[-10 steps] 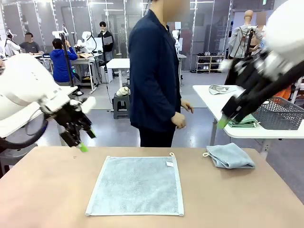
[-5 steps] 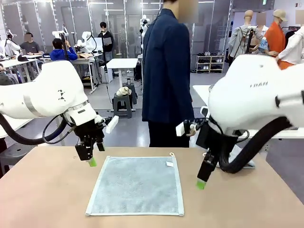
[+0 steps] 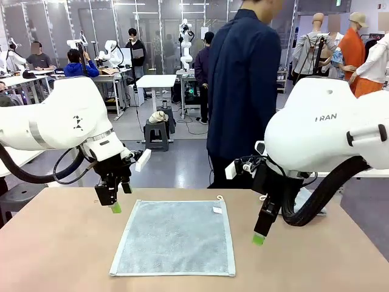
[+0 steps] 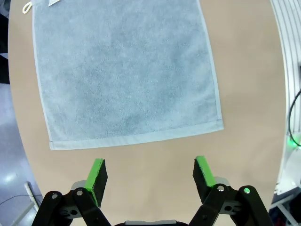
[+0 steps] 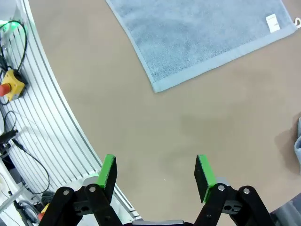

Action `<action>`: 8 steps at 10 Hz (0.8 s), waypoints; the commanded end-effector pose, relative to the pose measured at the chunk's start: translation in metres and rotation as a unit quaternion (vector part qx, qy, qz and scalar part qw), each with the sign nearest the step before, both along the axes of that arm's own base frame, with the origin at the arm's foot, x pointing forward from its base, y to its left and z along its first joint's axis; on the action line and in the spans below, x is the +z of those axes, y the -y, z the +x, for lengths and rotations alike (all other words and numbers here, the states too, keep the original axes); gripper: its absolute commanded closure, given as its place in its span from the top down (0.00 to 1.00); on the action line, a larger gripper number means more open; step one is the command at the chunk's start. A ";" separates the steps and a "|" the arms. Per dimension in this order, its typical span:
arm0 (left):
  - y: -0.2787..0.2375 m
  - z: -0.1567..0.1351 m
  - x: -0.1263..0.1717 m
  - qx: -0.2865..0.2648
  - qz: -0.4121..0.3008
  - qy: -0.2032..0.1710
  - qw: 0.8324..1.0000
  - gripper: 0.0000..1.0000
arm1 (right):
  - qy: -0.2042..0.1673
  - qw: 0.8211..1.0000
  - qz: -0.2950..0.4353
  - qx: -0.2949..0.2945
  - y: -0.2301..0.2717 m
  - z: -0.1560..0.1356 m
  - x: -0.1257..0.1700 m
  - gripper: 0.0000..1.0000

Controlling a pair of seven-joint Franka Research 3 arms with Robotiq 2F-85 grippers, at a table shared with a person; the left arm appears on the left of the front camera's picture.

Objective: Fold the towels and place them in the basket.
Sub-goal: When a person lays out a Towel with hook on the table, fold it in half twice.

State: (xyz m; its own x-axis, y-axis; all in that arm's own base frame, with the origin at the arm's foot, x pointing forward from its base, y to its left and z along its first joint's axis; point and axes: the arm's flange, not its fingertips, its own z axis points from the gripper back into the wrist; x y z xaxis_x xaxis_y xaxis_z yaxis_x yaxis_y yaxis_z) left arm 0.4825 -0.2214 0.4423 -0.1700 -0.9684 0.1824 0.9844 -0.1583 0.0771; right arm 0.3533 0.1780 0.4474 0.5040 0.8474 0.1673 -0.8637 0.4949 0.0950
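One pale blue-grey towel (image 3: 174, 237) is spread flat at the middle of the table (image 3: 55, 255), with its white loop (image 3: 219, 198) at the 1 o'clock corner. The left gripper (image 3: 115, 207) is held pointing down just off the towel's 10 o'clock corner, its jaws spread wide and empty. The right gripper (image 3: 259, 239) is held at the towel's 3 o'clock, just beside the edge, jaws likewise parted with nothing between them. The edge of a second towel (image 5: 298, 141) is seen in the right wrist view. A person (image 3: 243, 91) in a dark jacket is seen at 12 o'clock, beyond the table.
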 end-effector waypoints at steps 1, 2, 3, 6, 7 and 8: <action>-0.001 0.000 0.001 0.001 0.000 0.001 1.000 0.93 | -0.001 1.000 0.000 0.000 0.000 0.001 -0.001 0.83; 0.005 -0.013 0.002 0.025 0.013 0.019 0.999 0.93 | 0.035 0.997 -0.018 0.063 -0.008 -0.007 -0.012 0.83; 0.010 -0.025 0.001 0.048 0.009 0.034 0.998 0.93 | 0.060 0.993 -0.005 0.103 -0.017 -0.012 -0.023 0.83; 0.017 -0.057 -0.019 0.088 0.035 0.059 0.994 0.93 | 0.075 0.982 -0.029 0.173 -0.038 -0.011 -0.058 0.83; 0.013 -0.064 -0.025 0.087 0.042 0.058 0.994 0.93 | 0.070 0.980 -0.035 0.185 -0.042 -0.009 -0.069 0.83; 0.007 -0.072 -0.033 0.086 0.052 0.062 0.993 0.93 | 0.057 0.978 -0.052 0.192 -0.048 -0.007 -0.081 0.83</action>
